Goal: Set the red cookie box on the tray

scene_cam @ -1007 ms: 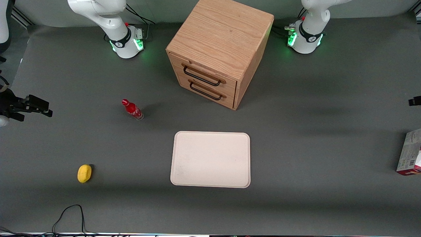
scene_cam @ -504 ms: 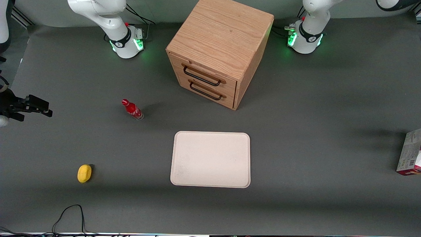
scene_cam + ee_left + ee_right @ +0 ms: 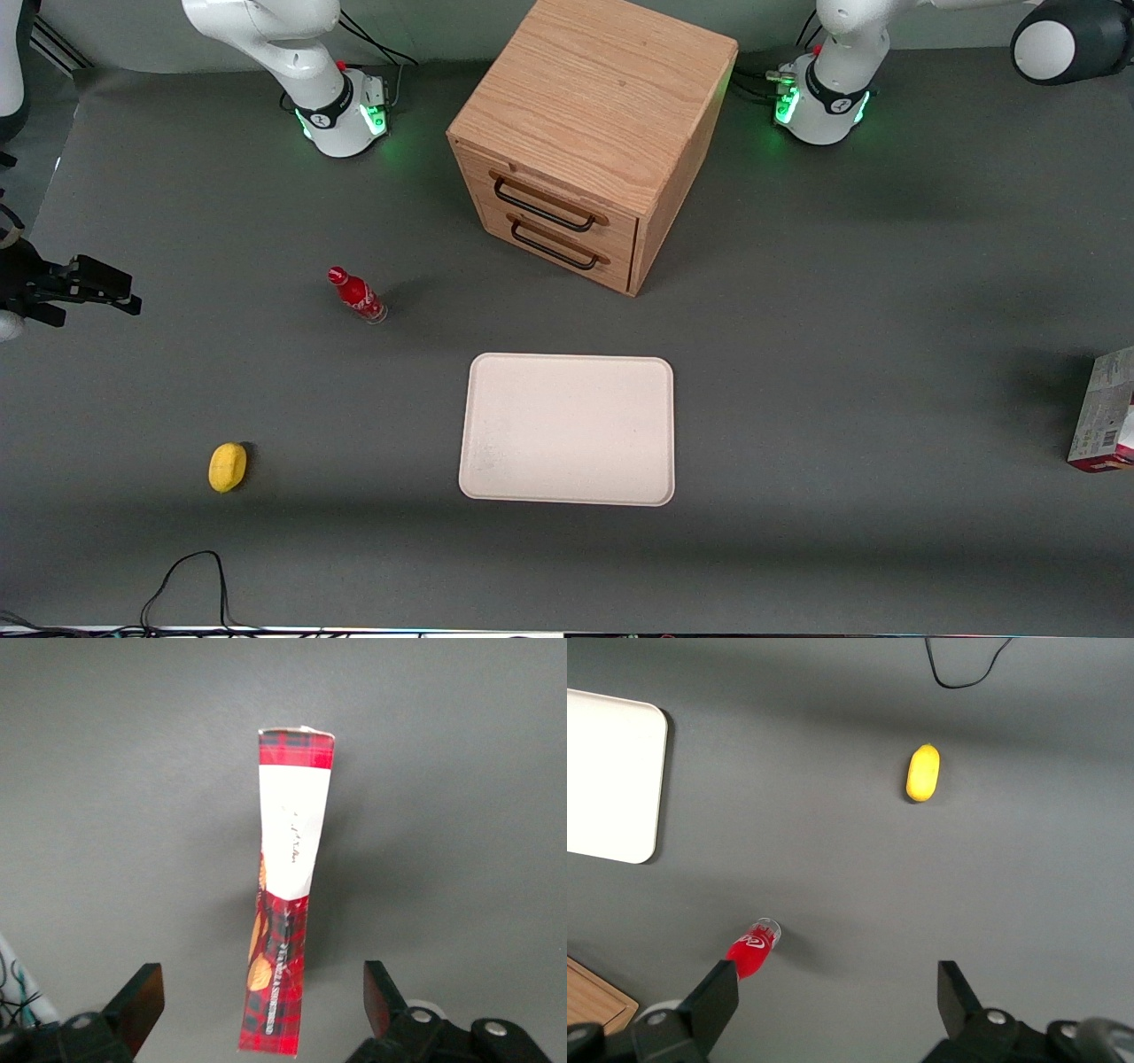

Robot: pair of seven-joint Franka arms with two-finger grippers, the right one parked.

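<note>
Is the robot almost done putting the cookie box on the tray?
Not yet, it has hardly begun. The tray holds nothing. The red cookie box stands on its narrow edge on the table, toward the working arm's end, far from the tray. The gripper is above the box with its fingers open, one each side and not touching. Grabbing, carrying and setting down are all left.
</note>
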